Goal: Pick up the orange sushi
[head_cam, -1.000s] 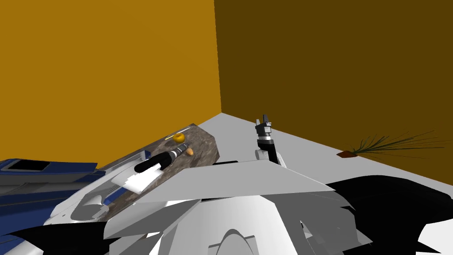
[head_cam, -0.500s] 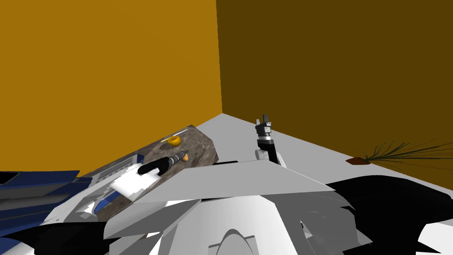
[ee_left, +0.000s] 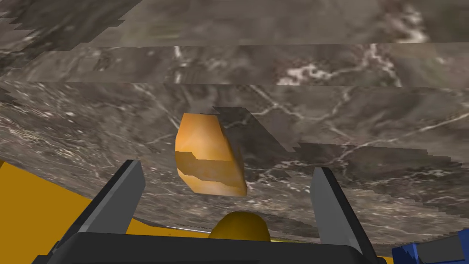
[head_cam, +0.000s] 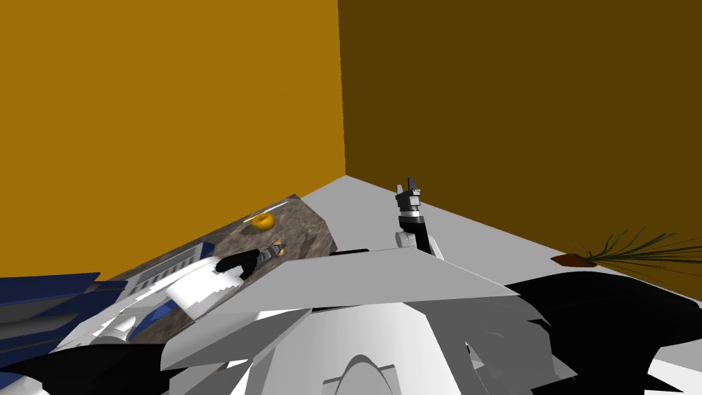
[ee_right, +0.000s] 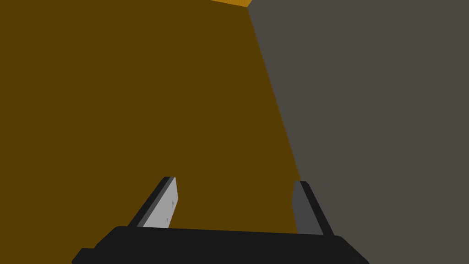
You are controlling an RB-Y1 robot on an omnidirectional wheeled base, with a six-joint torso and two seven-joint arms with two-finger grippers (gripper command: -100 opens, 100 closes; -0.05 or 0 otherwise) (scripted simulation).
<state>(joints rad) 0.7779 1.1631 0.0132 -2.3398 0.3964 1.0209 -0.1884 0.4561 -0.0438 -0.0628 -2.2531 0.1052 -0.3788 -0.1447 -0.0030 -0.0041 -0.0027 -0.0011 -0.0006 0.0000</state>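
Your left gripper [ee_left: 226, 166] hangs over the marble counter [ee_left: 320, 91] with its fingers spread wide and pinching nothing. The orange sushi [ee_left: 208, 156] lies on the counter, framed between them but nearer one finger than the other. If you close from here, the nearer blade may strike first and skid the piece toward the other blade; the round orange fruit [head_cam: 263, 221] is at the sushi's 11 o'clock in the head view; your right gripper [head_cam: 410, 185], also spread, is raised at the counter's 3 o'clock.
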